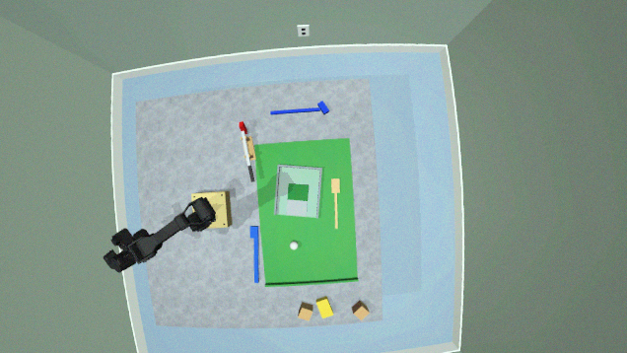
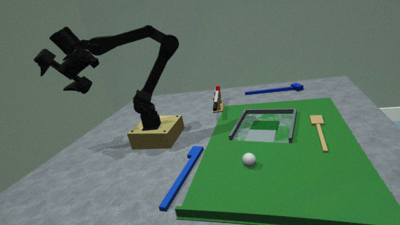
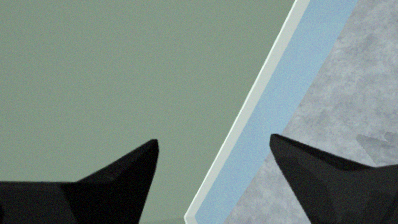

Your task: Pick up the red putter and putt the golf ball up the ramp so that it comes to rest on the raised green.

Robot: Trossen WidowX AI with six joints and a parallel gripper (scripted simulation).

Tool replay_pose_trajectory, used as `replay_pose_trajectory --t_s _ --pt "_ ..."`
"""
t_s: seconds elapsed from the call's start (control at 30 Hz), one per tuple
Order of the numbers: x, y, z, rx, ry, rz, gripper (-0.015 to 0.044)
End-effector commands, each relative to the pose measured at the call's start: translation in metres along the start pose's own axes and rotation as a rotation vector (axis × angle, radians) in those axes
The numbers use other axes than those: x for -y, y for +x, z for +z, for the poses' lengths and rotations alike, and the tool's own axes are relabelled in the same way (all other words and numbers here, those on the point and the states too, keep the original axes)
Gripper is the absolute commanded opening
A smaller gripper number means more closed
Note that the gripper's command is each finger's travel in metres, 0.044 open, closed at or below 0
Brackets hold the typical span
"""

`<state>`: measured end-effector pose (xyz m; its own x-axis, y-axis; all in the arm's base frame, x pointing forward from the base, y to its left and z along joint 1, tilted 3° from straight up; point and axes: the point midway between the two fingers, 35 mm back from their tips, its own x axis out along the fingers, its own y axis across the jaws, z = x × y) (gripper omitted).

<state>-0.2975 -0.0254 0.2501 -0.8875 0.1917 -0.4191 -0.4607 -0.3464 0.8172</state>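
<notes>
The golf ball (image 2: 249,159) rested on the mat (image 2: 283,188), in front of the walled ramp enclosure (image 2: 263,126). One putter (image 2: 217,100) leaned on a stand behind the mat's left corner. The arm base (image 2: 156,135) stood on the bench (image 2: 94,176), left of the mat.

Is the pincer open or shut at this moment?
Open. The pincer has its two fingers far apart, with nothing between them.
</notes>
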Motion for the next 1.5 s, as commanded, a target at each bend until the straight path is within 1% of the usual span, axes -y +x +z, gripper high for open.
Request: replay_pose_trajectory --t_s 0.0,0.03,0.2,0.3,0.37,0.5,0.63,0.83,0.97,1.13,1.3,1.47 --pt "0.000 0.000 -0.003 -0.009 -0.010 0.001 0.0426" --pt "-0.002 -0.002 -0.011 -0.034 -0.042 0.006 0.0440" --pt "-0.009 -0.023 -0.088 -0.275 -0.353 0.073 0.0440" --pt "-0.007 -0.046 -0.133 -0.417 -0.550 0.136 0.0440" --pt "-0.007 -0.062 -0.150 -0.465 -0.576 0.162 0.0440" --pt "0.000 -0.095 -0.190 -0.604 -0.783 0.252 0.0440" --pt "0.013 -0.132 -0.226 -0.736 -1.000 0.362 0.0440" --pt "0.055 -0.213 -0.275 -0.985 -1.349 0.609 0.0440" --pt "0.090 -0.267 -0.290 -1.121 -1.586 0.808 0.0440" --pt "0.144 -0.335 -0.290 -1.252 -1.910 1.139 0.0440" --pt "0.203 -0.394 -0.268 -1.339 -2.196 1.542 0.0440" --pt "0.263 -0.438 -0.226 -1.366 -2.417 2.025 0.0440"
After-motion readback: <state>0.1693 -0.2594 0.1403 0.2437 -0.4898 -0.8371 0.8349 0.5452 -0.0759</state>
